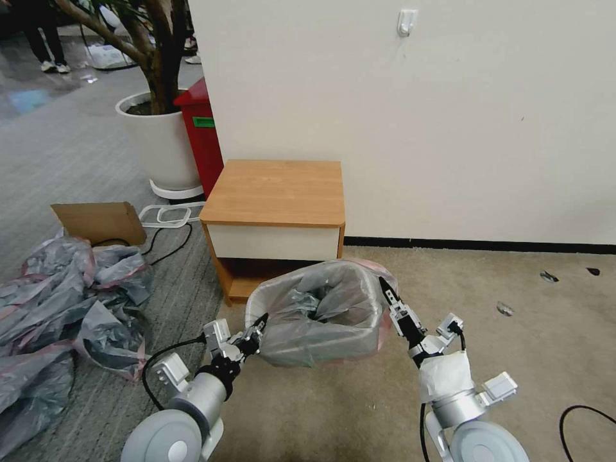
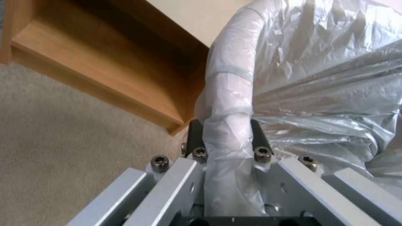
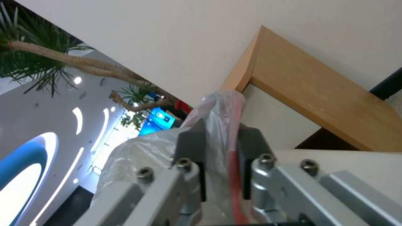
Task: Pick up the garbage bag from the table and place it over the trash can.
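**A:** While both arms are at the bin, where are we on the task?

**B:** Mostly done, I'd say. The garbage bag [image 1: 321, 314] is off the counter [image 1: 276, 192] and draped over the trash can [image 1: 269, 296], which sits on the carpet just in front of the counter. The counter top has nothing on it.

**A:** Tools?

**B:** Left tool [image 1: 260, 326] is at the can's left side, clamped on the film-covered rim; the left wrist view shows plastic running between the pads [image 2: 196, 138]. Right tool [image 1: 385, 290] is at the right rim, pinched on the pink-red band, seen between its pads [image 3: 190, 144].

**A:** What's left?

**B:** My guess: seat the rim all round, then let go. The far rim by the counter looks covered, pink edge showing there. The near front hangs loosely down the outside wall. Can't confirm every corner is hooked.

**A:** Bag condition?

**B:** Thin, translucent grey, heavily creased. The middle sags into the can in crumpled folds. No tear visible.
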Controlling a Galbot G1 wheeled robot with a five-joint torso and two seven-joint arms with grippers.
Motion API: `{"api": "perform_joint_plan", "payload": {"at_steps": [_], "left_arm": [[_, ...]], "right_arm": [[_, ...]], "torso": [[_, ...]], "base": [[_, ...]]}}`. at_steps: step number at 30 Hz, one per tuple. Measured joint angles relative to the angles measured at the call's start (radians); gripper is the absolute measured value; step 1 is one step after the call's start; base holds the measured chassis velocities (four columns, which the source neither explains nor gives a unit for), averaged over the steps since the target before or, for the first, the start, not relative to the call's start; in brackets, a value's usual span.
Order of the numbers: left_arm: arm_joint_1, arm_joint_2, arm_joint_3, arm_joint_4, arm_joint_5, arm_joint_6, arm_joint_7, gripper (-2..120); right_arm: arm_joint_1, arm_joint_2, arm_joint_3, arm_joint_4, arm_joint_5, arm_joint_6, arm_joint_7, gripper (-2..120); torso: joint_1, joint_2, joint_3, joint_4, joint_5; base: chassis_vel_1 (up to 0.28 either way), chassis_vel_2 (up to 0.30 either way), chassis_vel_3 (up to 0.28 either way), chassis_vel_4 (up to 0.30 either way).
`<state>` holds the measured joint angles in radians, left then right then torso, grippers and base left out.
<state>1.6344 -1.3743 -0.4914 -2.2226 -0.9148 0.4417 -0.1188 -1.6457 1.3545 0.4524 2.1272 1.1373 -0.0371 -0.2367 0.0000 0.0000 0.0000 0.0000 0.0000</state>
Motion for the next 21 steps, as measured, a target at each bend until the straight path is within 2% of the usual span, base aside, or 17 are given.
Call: {"api": "perform_joint_plan", "payload": {"at_steps": [1, 4, 14, 21], "left_arm": [[0.000, 0.000, 0.000, 0.000, 0.000, 0.000, 0.000, 4], [0.003, -0.001, 0.000, -0.002, 0.001, -0.001, 0.000, 4], [0.019, -0.007, 0.014, -0.018, 0.005, -0.001, 0.008, 4], [0.036, -0.012, 0.026, -0.038, 0.003, 0.001, 0.031, 4]], "right_arm": [[0.000, 0.000, 0.000, 0.000, 0.000, 0.000, 0.000, 13], [0.003, 0.005, -0.001, 0.000, -0.006, 0.003, 0.000, 1], [0.021, 0.009, -0.001, -0.002, -0.029, 0.012, 0.016, 0], [0.061, 0.008, 0.006, -0.079, -0.059, 0.024, 0.040, 0]], "torso": [[0.000, 0.000, 0.000, 0.0000, 0.0000], [0.000, 0.000, 0.000, 0.0000, 0.0000], [0.000, 0.000, 0.000, 0.0000, -0.0001], [0.000, 0.000, 0.000, 0.0000, 0.0000]], "base": [[0.000, 0.000, 0.000, 0.000], [0.000, 0.000, 0.000, 0.000], [0.000, 0.000, 0.000, 0.000], [0.000, 0.000, 0.000, 0.000]]}}
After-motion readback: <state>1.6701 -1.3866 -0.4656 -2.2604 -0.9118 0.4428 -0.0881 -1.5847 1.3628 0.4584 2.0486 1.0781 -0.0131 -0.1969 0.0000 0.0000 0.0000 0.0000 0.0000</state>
